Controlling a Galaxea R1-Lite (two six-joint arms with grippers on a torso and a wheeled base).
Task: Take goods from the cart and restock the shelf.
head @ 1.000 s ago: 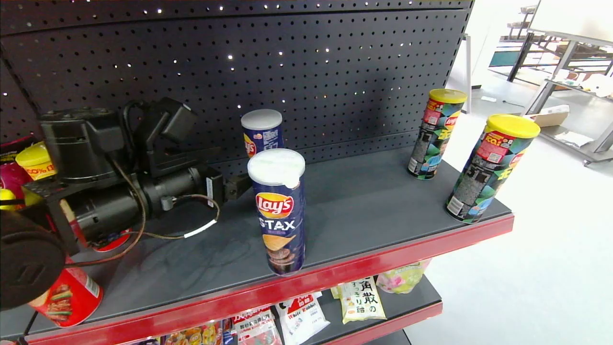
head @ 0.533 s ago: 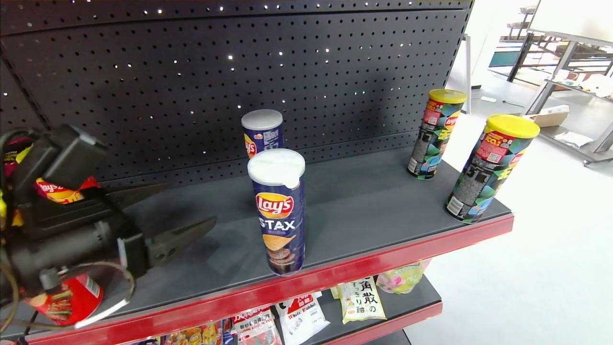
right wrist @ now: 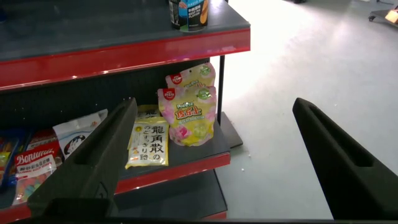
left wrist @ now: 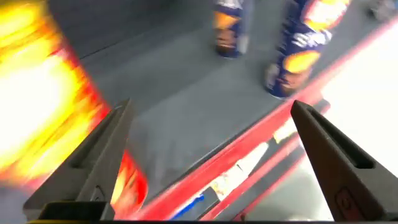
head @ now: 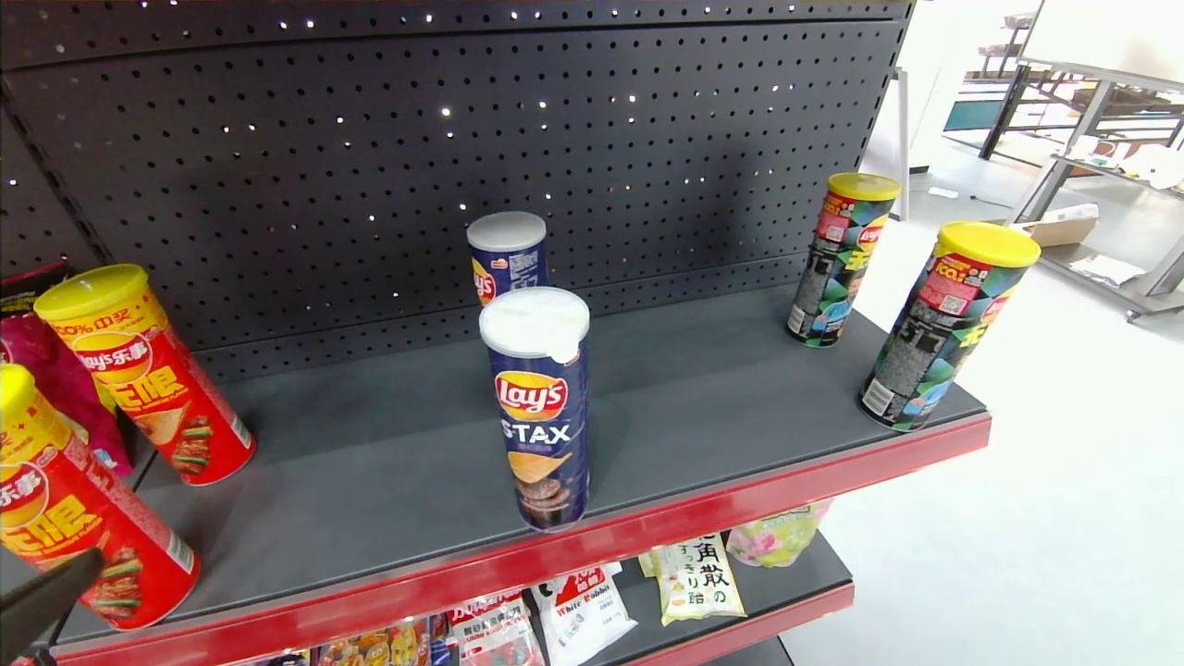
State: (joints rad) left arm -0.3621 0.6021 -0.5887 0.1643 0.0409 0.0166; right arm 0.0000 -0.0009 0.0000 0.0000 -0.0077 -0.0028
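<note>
Left gripper (left wrist: 211,104): jaws spread wide, nothing between them. It sits low and far to the left of the front blue can (head: 539,407), off the red front lip of the shelf (head: 703,407). One finger (head: 46,592) crosses the foot of the near red can (head: 74,518).

Right gripper (right wrist: 214,102): jaws wide as well, empty, below the level of the front blue can. It faces the lower shelf (right wrist: 186,165), where snack bags (right wrist: 186,106) lie.

Front blue can stands upright at the shelf's front edge. Rear blue can (head: 506,254) stands upright directly behind it, short of the pegboard (head: 462,139). Far red can (head: 148,375) is well to its left, tilted in the head view, behind the near red can. Two yellow-lidded cans are well to its right: one at the shelf's front corner (head: 948,324), one farther back (head: 842,259). All stand apart from each other.
</note>
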